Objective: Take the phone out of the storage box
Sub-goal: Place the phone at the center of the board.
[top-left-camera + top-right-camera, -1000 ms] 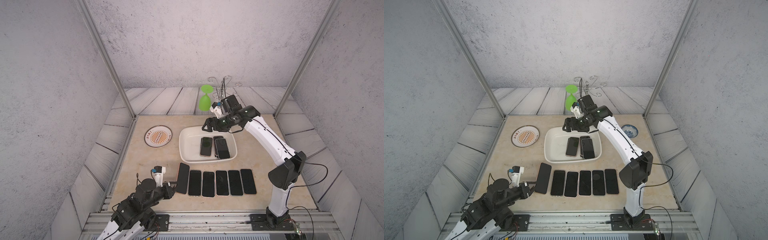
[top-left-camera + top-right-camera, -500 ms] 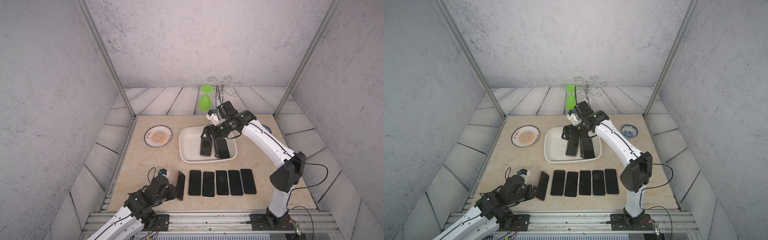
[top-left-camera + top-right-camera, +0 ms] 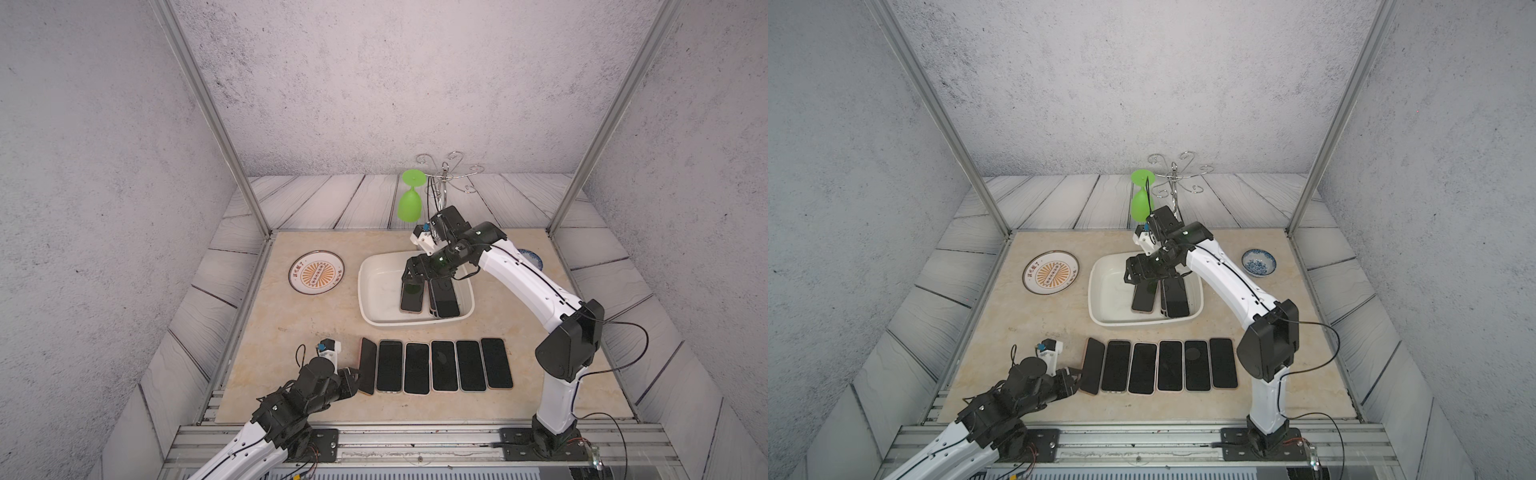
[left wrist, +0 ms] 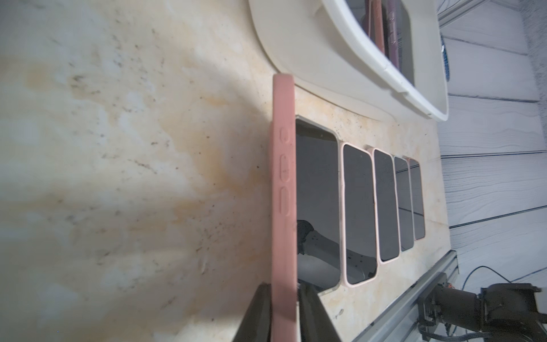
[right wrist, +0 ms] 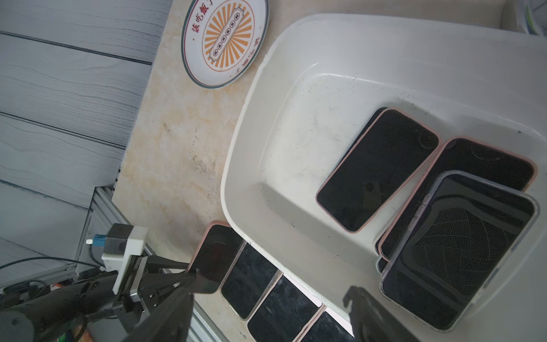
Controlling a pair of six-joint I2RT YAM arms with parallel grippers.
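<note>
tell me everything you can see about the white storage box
The storage box is a shallow white tub of glossy plastic, rectangular with rounded corners and a flared rim, its floor dotted with dark specks. It sits flat on the beige marble-look tabletop, apart from the orange-patterned plate and beyond the row of phones. Inside, one pink-cased phone lies screen up; beside it a clear-cased phone tops a small stack. The open right claw hangs over it.

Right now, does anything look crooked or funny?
Yes. The pink-cased phone at the row's end stands tilted on its edge between the fingers of the left gripper, while the other five phones lie flat. Inside the storage box, more phones lie overlapped.
</note>
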